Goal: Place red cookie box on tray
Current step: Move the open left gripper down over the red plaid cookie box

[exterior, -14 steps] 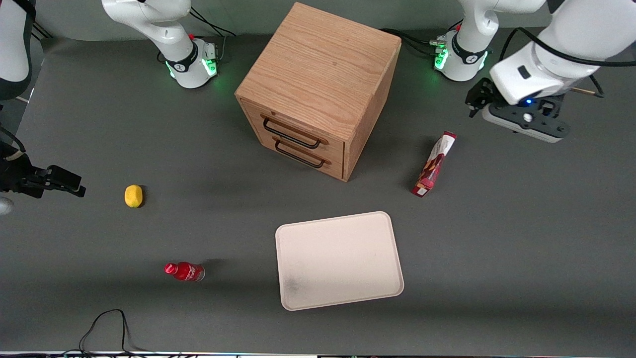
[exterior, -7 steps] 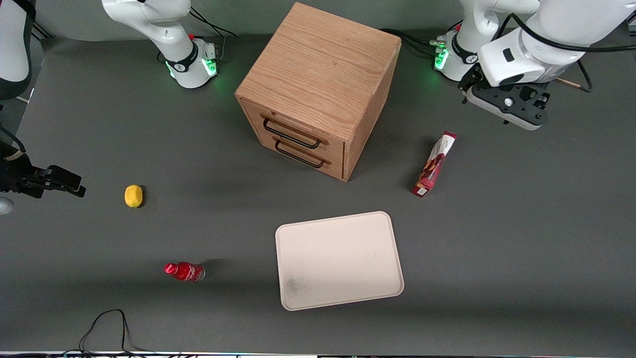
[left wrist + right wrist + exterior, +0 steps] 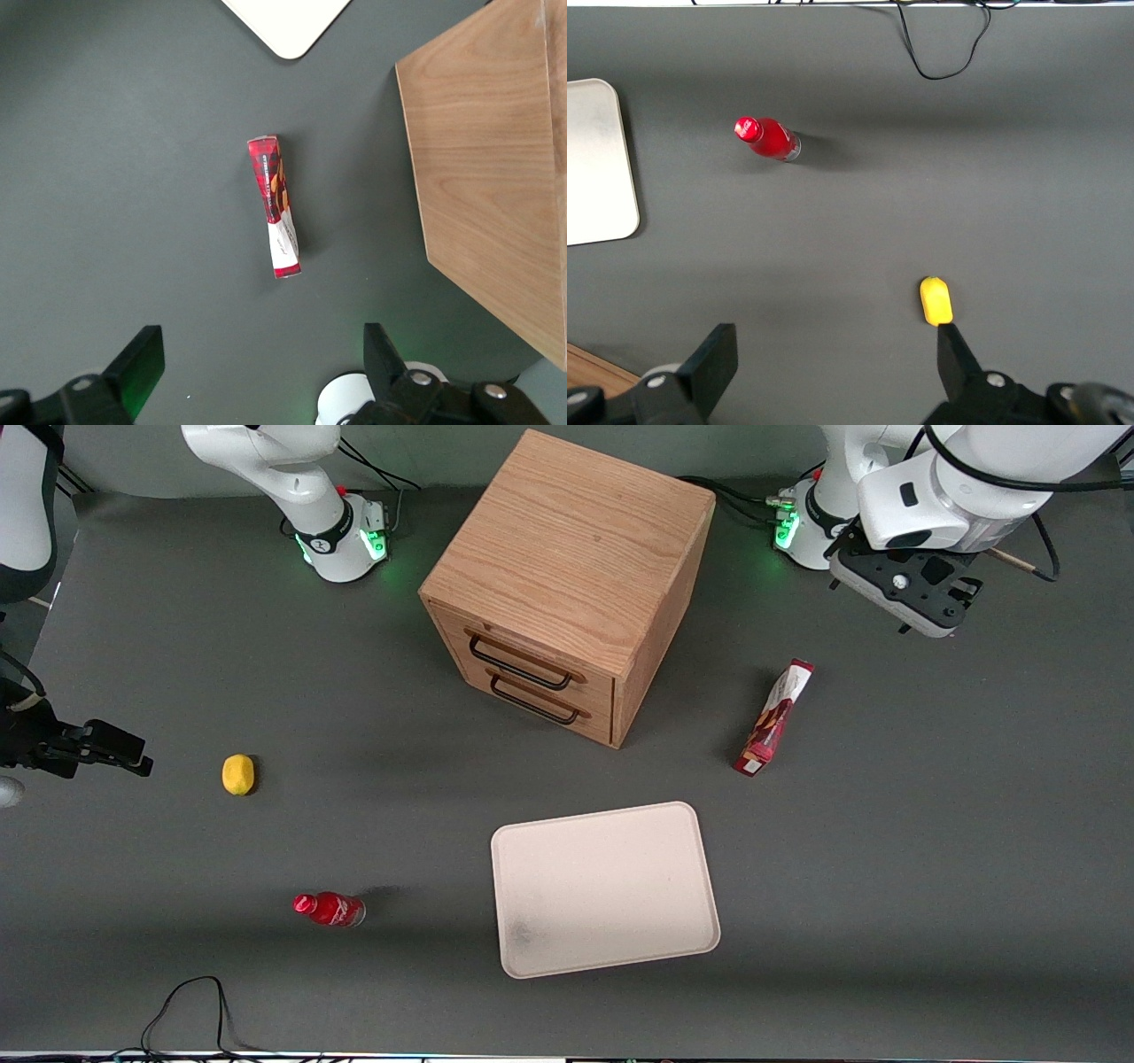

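Note:
The red cookie box point(image 3: 772, 717) lies flat on the dark table between the wooden cabinet and the working arm's end, its white end panel pointing away from the front camera. In the left wrist view the red cookie box point(image 3: 275, 208) lies ahead of my gripper point(image 3: 261, 363), which is open with nothing between its fingers. My gripper point(image 3: 905, 593) hangs high above the table, farther from the front camera than the box and close to its arm's base. The cream-white tray point(image 3: 602, 886) sits nearer the front camera than the box, with nothing on it; one tray corner point(image 3: 288, 22) shows from the wrist.
A wooden two-drawer cabinet point(image 3: 567, 584) stands beside the box, both drawers shut. A yellow lemon point(image 3: 237, 774) and a small red bottle point(image 3: 330, 909) lie toward the parked arm's end. The working arm's base point(image 3: 819, 527) glows green near my gripper. A black cable point(image 3: 190, 1001) loops at the front edge.
My gripper has moved away from the front camera and a little toward the cabinet, turning as it went. The box, tray and other things have not moved.

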You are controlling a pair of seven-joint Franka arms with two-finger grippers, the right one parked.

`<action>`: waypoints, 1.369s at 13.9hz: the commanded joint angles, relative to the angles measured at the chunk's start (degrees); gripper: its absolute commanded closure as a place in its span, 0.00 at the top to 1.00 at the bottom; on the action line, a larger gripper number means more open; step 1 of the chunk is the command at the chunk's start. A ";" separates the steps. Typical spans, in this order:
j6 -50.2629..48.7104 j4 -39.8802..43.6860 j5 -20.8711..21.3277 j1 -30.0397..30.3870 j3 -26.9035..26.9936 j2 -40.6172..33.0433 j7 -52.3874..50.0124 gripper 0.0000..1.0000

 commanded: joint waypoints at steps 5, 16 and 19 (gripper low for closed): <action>14.55 -15.51 -0.29 -0.44 0.44 -1.95 1.58 1.00; 48.72 -38.46 0.15 -0.53 0.44 3.48 3.42 1.00; 55.52 -42.34 0.24 -0.53 0.44 5.25 3.42 1.00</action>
